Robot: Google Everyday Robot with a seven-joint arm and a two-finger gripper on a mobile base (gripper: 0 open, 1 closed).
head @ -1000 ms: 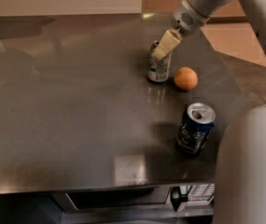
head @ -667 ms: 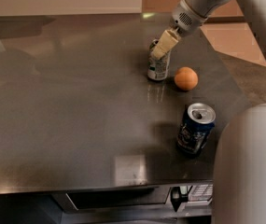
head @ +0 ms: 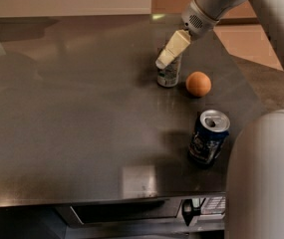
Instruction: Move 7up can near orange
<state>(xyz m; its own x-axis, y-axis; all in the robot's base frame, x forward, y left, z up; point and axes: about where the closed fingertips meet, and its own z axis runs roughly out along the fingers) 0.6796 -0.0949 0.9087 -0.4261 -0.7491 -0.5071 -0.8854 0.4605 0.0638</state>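
Observation:
The 7up can (head: 169, 76), silvery with green print, stands upright on the dark table (head: 81, 113) at the back right. The orange (head: 198, 83) sits on the table just to the can's right, a small gap apart. My gripper (head: 170, 54) comes down from the upper right and sits at the can's top, covering its upper part. The can's base rests on the table.
A dark blue can (head: 209, 137) with an open silver top stands near the table's front right edge, in front of the orange. My pale robot body (head: 266, 183) fills the lower right corner. The table's right edge runs close past the orange.

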